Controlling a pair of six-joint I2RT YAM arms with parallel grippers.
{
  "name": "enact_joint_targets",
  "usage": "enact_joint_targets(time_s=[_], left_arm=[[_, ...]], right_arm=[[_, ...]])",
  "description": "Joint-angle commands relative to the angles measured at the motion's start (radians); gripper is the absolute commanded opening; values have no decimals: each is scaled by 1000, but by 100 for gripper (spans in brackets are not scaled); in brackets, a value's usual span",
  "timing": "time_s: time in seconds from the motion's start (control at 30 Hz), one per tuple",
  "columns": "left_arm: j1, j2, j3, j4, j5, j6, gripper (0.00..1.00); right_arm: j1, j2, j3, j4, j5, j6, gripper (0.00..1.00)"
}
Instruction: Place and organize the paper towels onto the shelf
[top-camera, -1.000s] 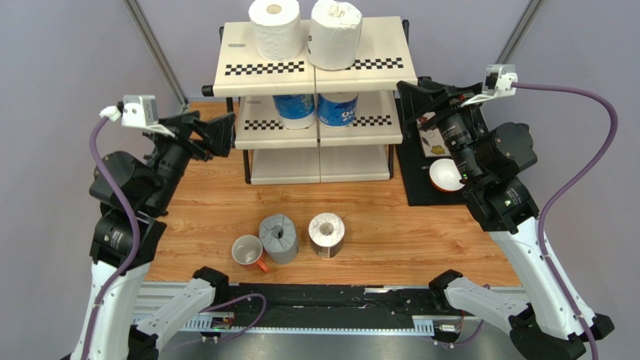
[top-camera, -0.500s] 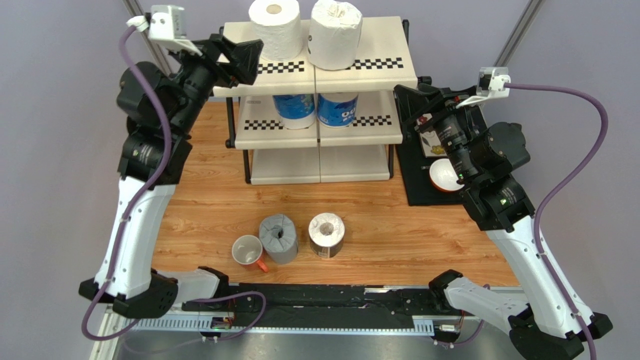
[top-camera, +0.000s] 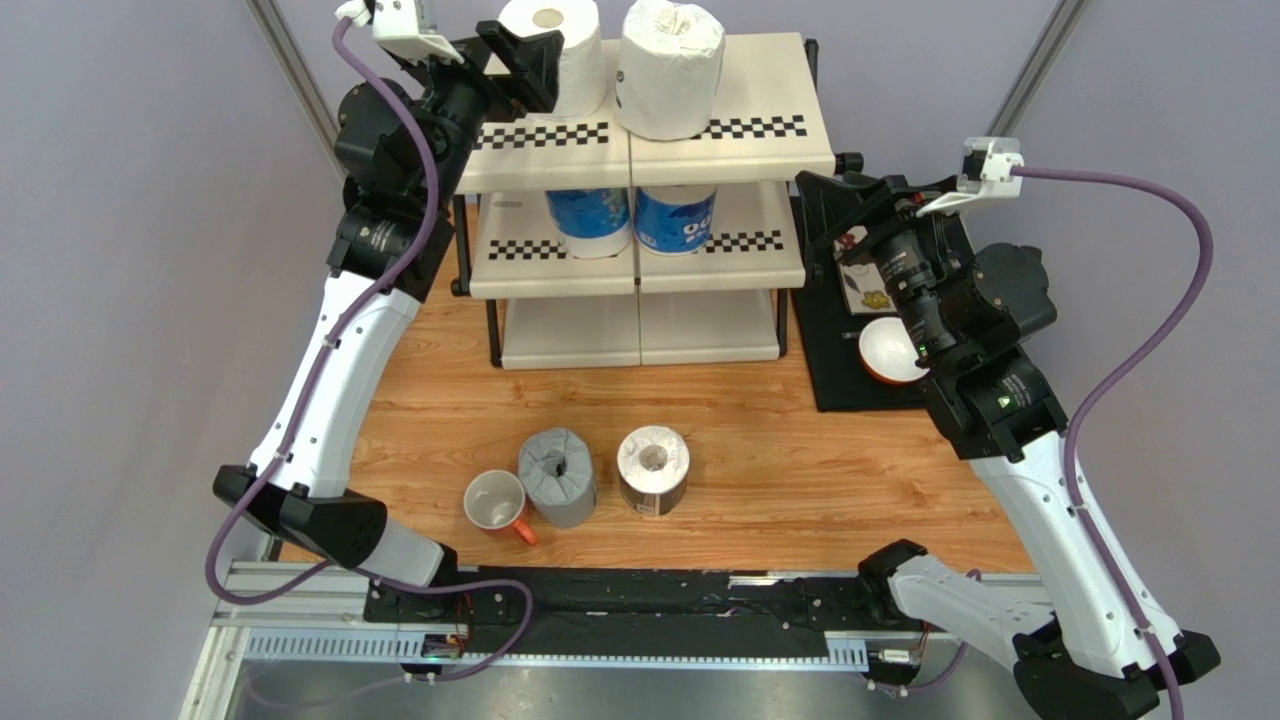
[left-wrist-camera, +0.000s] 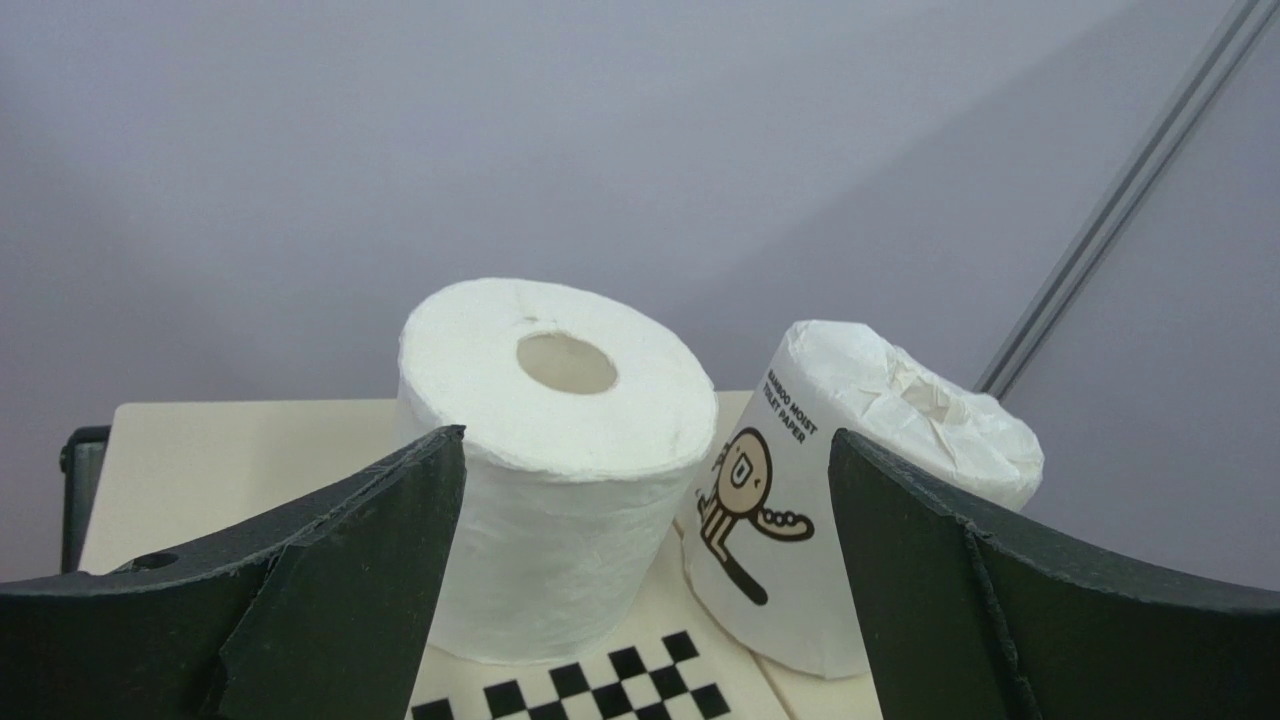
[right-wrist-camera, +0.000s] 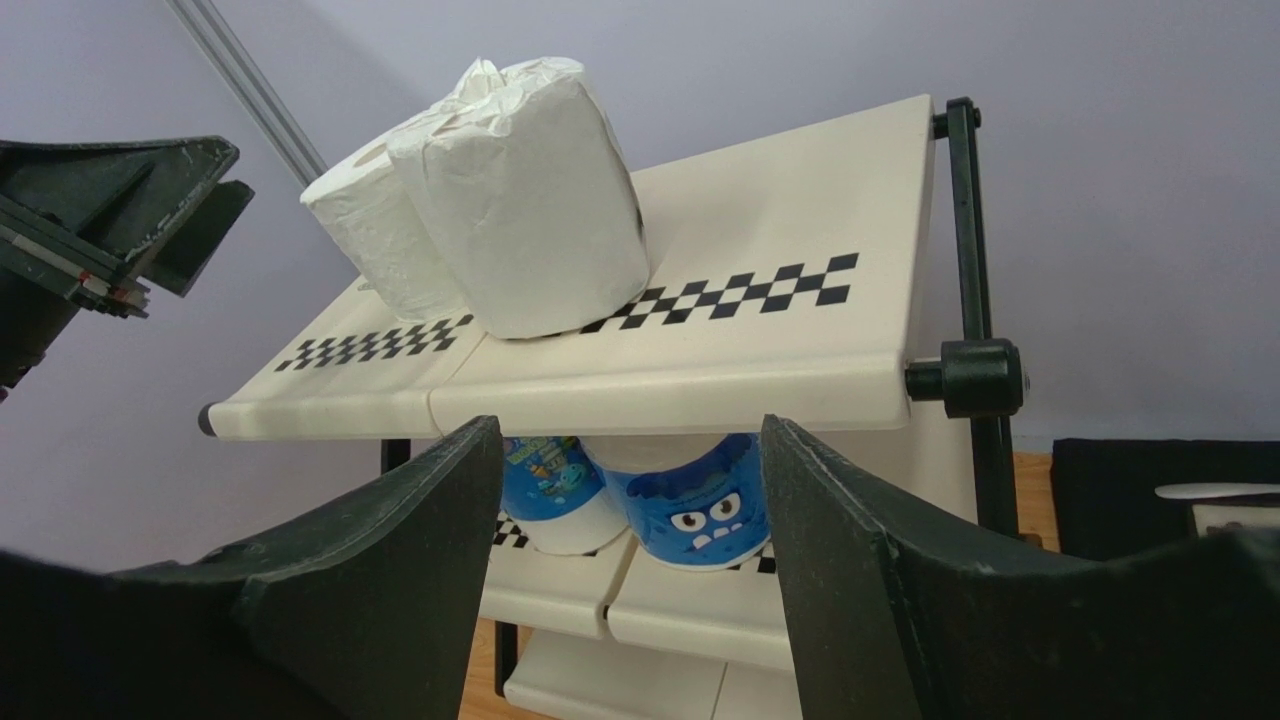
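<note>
1. A three-tier shelf of cream panels with black-and-white checkered strips and a black tube frame (top-camera: 766, 90) stands at the far side of the wooden table (top-camera: 781, 435).
2. On its top tier, a plain white paper roll with an open core (top-camera: 550, 57) stands upright at the left. A white wrapped roll printed with a cartoon figure (top-camera: 670, 68) stands just beside it on the right.
3. On the middle tier, two blue-printed wrapped rolls (top-camera: 592, 221) (top-camera: 673, 218) stand side by side under the top panel.
4. Two rolls are on the table in front of the shelf, well apart from it. These are a grey roll (top-camera: 558, 476) and a dark-wrapped roll (top-camera: 654, 470), both upright with a small gap between them.
5. A white mug with an orange handle (top-camera: 493, 504) sits just beside the grey roll on its left.
6. The left gripper (top-camera: 529, 53) is raised at the left end of the top tier, close to the plain white roll. Its fingers are spread wide and hold nothing. In its wrist view both top-tier rolls show ahead between the fingers.
7. The right gripper (top-camera: 827, 203) hangs to the right of the shelf, above a black mat (top-camera: 836, 383), and points toward the shelf. Its jaws stand apart and are empty.
8. A white bowl with an orange rim (top-camera: 891, 350) rests on the mat.
</note>
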Motion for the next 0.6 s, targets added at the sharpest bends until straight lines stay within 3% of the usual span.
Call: enact_joint_targets(time_s=[0.0,0.23,0.57], left_arm=[[54,39,26,162,3,-128,99],[212,168,110,196,115,-431,99],[312,297,204,236,252,-629,99]], right_arm=[[-20,-7,-11,17,-22,30,67],[-43,-12,-16,13,-23,28,68],[-64,2,-31,13,-40,39,68]])
